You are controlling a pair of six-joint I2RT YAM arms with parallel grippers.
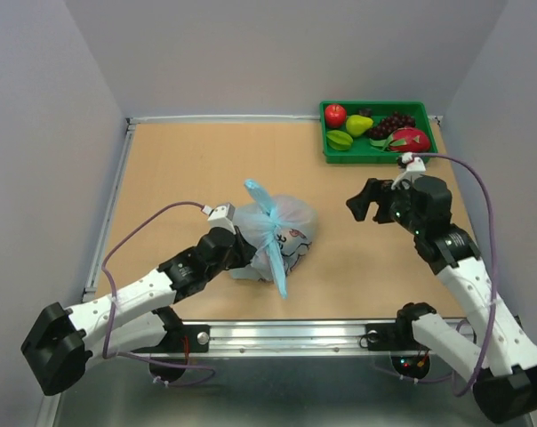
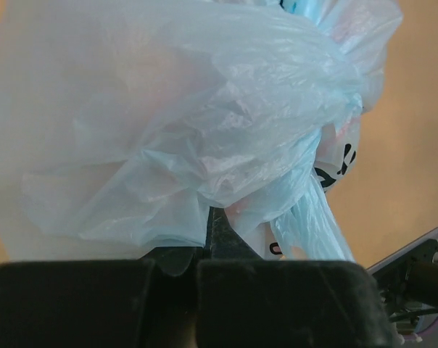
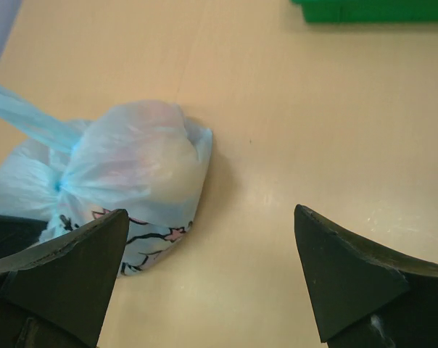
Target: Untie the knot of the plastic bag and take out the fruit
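Left pincer [image 2: 210, 221] clamped on a fold of the plastic bag [image 1: 291, 222], which sits mid-worktop [image 1: 180, 169]. Right pincer [image 1: 368, 203] wide open, near the bag, holding nothing. Knot [image 3: 59, 185] on top w/ tails [image 1: 255, 189] splayed. Best bet imo: right side takes one tail close to the knot, pulls slow & away from left's hold, w/o lifting the bag.

Your top view looks down from behind the arm bases over the whole tan wooden worktop [image 1: 188, 169]. Left wrist view sits almost against the thin translucent light blue plastic bag [image 2: 168, 109]; right wrist view shares it from farther off.
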